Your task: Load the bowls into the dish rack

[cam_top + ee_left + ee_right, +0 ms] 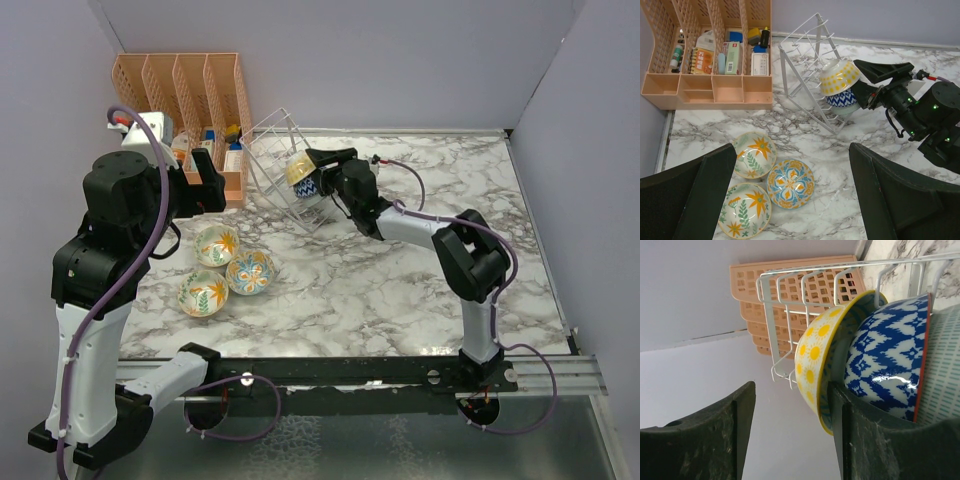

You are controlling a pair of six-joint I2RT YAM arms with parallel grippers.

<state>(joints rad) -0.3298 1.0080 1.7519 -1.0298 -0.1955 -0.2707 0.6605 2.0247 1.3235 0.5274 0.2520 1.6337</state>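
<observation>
Bowl w/ yellow dots (812, 355) sits btwn spread, unclamped fingers of our right gripper (790, 410), since dish rack (785, 295) wires & blue bowl (885, 355) prop it; left gripper (790, 160) fingers apart, empty.

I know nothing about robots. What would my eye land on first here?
Probably the right gripper, open around the rim of a yellow sun-patterned bowl. That bowl stands on edge in the wire dish rack at the back of the marble table, next to a blue-and-white bowl. After that, three flower-painted bowls sit clustered upright on the table's left side, and an orange organizer holding small items fills the back-left corner.
</observation>
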